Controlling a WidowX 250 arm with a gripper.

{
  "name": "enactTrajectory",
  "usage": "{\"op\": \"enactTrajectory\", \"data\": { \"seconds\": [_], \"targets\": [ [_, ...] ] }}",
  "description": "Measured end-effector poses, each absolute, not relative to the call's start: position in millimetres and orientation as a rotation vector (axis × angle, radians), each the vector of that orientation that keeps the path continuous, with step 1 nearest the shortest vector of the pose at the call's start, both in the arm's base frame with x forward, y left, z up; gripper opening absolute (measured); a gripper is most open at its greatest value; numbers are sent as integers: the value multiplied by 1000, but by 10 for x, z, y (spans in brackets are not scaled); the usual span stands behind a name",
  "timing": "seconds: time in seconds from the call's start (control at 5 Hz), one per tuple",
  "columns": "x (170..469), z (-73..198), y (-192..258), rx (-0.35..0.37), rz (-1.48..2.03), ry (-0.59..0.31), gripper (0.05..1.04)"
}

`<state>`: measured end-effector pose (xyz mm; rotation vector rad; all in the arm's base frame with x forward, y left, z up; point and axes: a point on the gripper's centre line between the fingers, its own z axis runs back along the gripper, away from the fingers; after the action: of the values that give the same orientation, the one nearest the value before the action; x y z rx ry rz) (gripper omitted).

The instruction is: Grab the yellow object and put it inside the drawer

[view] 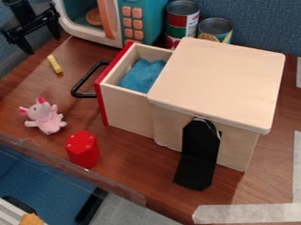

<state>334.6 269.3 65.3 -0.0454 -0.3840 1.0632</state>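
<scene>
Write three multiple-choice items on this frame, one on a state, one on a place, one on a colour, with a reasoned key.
1. What state is the drawer in?
A) Fully shut
B) Upside down
C) Pulled open

2. Where is the yellow object?
A) On the table
B) Inside the drawer
C) On top of the cans

3. What colour is the drawer's front panel?
A) Green
B) Red
C) White

Key:
1. C: it juts out from the wooden box, with blue cloth showing inside.
2. A: it lies on the brown surface, apart from the black handle.
3. B: the panel is red, unlike the pale wood behind it.
</scene>
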Motion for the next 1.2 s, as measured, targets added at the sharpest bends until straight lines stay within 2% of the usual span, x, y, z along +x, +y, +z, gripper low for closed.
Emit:
{"op": "enactTrajectory", "data": {
  "seconds": [1.0, 1.2],
  "targets": [
    [3374, 304, 2746, 17, 1070, -334, 1001],
    [3354, 215, 2766, 30, 1073, -320, 952]
  ]
}}
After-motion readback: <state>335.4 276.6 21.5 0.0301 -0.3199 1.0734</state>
